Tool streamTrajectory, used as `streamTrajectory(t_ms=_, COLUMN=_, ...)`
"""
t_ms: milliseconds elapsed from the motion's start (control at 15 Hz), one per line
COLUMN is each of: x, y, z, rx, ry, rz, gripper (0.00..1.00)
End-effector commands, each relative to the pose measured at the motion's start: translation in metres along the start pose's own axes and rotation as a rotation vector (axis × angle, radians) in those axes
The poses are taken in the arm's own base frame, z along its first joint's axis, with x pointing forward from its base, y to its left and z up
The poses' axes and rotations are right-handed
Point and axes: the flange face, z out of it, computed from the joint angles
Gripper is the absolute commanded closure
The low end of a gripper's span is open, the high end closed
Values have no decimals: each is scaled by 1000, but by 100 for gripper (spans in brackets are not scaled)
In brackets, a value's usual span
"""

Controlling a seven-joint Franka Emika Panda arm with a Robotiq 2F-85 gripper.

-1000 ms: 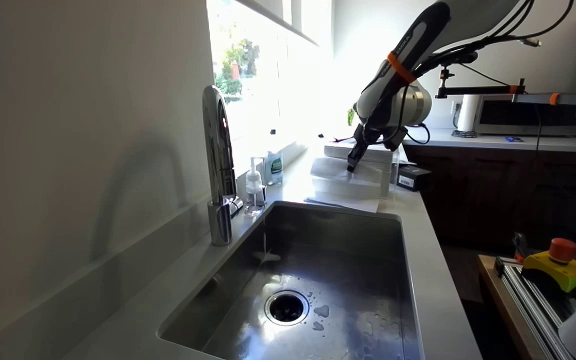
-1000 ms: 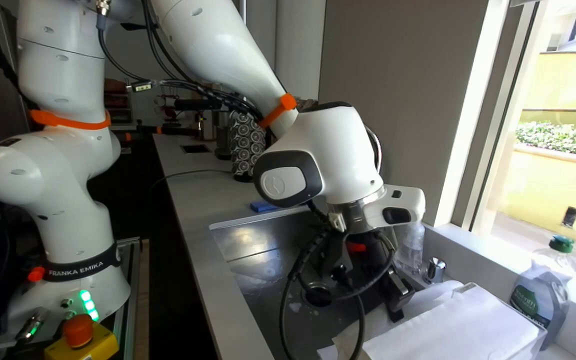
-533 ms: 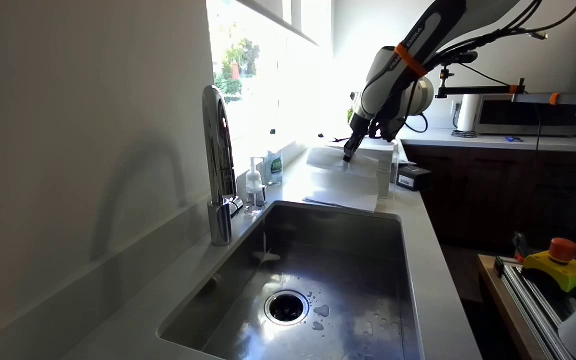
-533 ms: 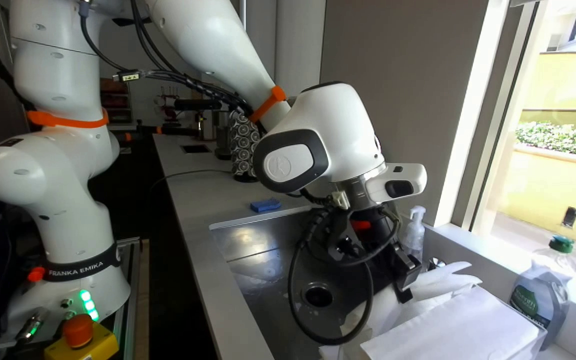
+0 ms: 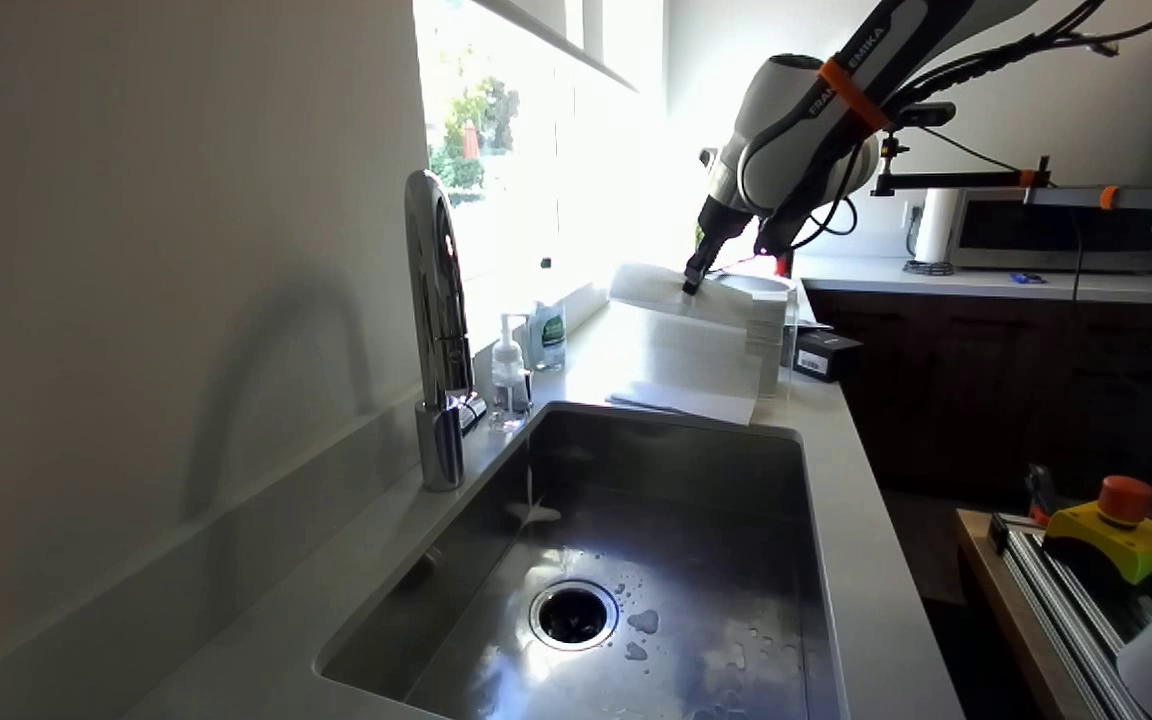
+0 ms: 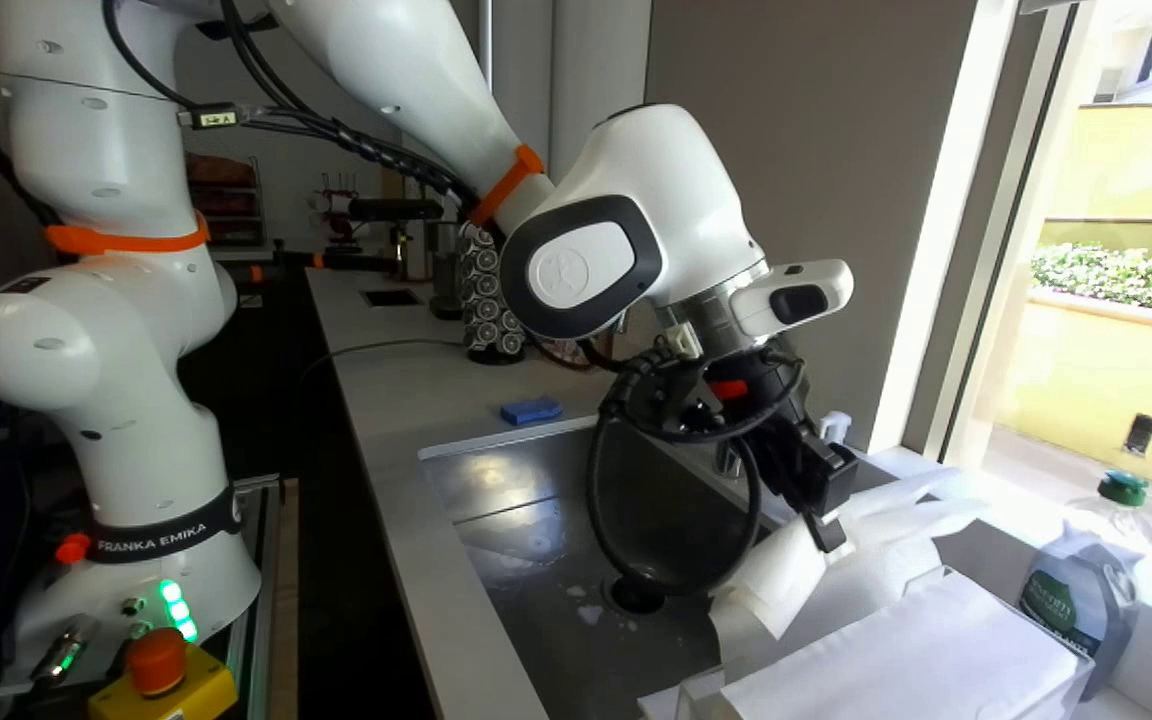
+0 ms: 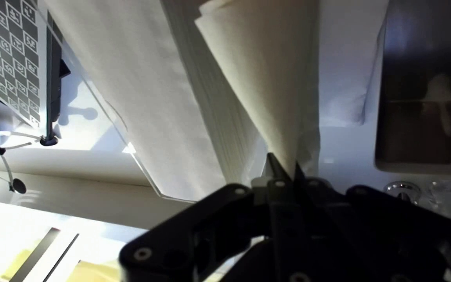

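Observation:
My gripper (image 7: 283,158) is shut on a white paper sheet (image 7: 264,70), which looks like a folded paper towel. The sheet is bunched to a point between the fingertips and fans out away from them. In both exterior views the gripper (image 5: 691,285) (image 6: 829,538) holds the sheet (image 6: 776,575) raised, with parts spreading to both sides. Beside and below it is a stack of white paper sheets (image 6: 906,655) in a clear holder, also in the wrist view (image 7: 131,78). I cannot tell whether the held sheet is free of the stack.
A steel sink (image 5: 676,470) lies beside the stack, with a chrome faucet (image 5: 436,330) and a pump bottle (image 5: 508,370). A dish soap bottle (image 6: 1081,590) stands by the window. A black box (image 5: 826,355) and a blue sponge (image 6: 531,410) lie on the counter.
My gripper has moved steadily upward, lifting the paper sheet with it. More of the sheet now shows spread above the stack. The stack and bottles have stayed in place.

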Motion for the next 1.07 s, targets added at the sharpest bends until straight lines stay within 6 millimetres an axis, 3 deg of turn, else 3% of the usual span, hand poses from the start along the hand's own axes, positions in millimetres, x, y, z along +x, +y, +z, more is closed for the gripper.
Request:
streamTrajectory(t_ms=0, x=2, y=-5, z=-24, rx=-4, ry=-8, rz=2, gripper=100)
streamTrajectory(t_ms=333, x=15, y=-11, z=-51, rx=-13, ry=26, rz=-7, gripper=100)
streamTrajectory(t_ms=533, x=23, y=-24, z=-68, rx=16, ry=51, rz=-32, gripper=100)
streamTrajectory(t_ms=733, x=28, y=-54, z=-76, rx=72, ry=61, rz=-75, gripper=100)
streamTrajectory(t_ms=1000, x=28, y=-99, z=-62, rx=170, ry=52, rz=-125, gripper=100)
